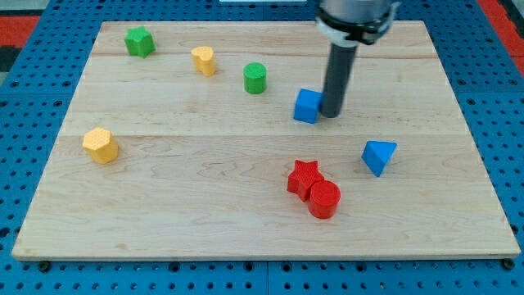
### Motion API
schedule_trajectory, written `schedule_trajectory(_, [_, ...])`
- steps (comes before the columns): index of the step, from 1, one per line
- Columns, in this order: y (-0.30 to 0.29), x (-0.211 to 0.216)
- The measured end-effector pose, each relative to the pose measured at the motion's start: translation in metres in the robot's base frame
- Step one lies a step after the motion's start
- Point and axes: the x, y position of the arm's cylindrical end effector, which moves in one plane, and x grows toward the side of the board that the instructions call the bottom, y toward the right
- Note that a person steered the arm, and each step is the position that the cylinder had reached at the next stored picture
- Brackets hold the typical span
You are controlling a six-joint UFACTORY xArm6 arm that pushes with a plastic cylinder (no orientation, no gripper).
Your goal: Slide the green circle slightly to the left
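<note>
The green circle stands on the wooden board in its upper middle. My tip rests on the board to the right of and below the green circle, touching the right side of a blue cube. The blue cube sits between my tip and the green circle, a little lower than the circle.
A yellow heart lies left of the green circle, and a green star at the top left. A yellow hexagon is at the left. A red star touches a red cylinder. A blue triangle is at the right.
</note>
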Motion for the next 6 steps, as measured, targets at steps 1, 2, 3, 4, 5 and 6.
schedule_trajectory(1, [0.011, -0.017])
schedule_trajectory(2, [0.020, -0.061])
schedule_trajectory(3, [-0.027, -0.079])
schedule_trajectory(4, [-0.092, -0.077])
schedule_trajectory(5, [-0.117, -0.075])
schedule_trajectory(6, [-0.087, -0.070])
